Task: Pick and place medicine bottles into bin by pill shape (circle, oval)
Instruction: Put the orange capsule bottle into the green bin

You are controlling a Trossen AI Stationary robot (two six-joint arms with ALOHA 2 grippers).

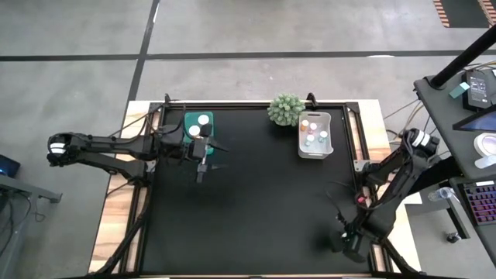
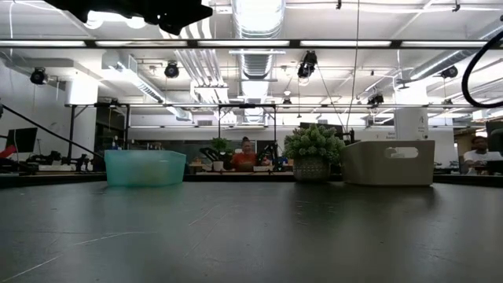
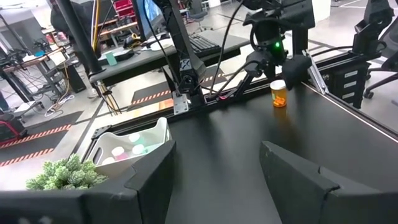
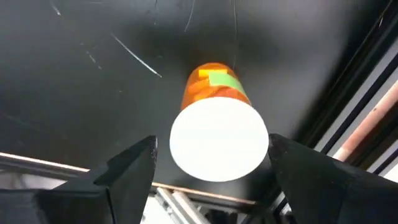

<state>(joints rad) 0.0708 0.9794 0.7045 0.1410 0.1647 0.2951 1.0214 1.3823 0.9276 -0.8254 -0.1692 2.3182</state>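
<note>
An amber medicine bottle [image 4: 214,93] with a white cap [image 4: 219,142] stands upright on the black table near its near right corner, also seen in the left wrist view [image 3: 279,94]. My right gripper [image 4: 212,149] hovers over it, pointing steeply down and open, one finger on either side of the cap; I cannot tell whether either touches it. In the high view the right gripper [image 1: 346,242] hides the bottle. My left gripper [image 1: 201,170] waits open and empty beside the teal bin [image 1: 198,125], which holds white-capped bottles. The grey bin [image 1: 315,135] holds several bottles.
A spiky green plant ball [image 1: 285,109] sits at the far edge next to the grey bin. The table's right rail [image 4: 367,118] runs close beside the amber bottle. The dark middle of the table [image 1: 263,201] lies between the two arms.
</note>
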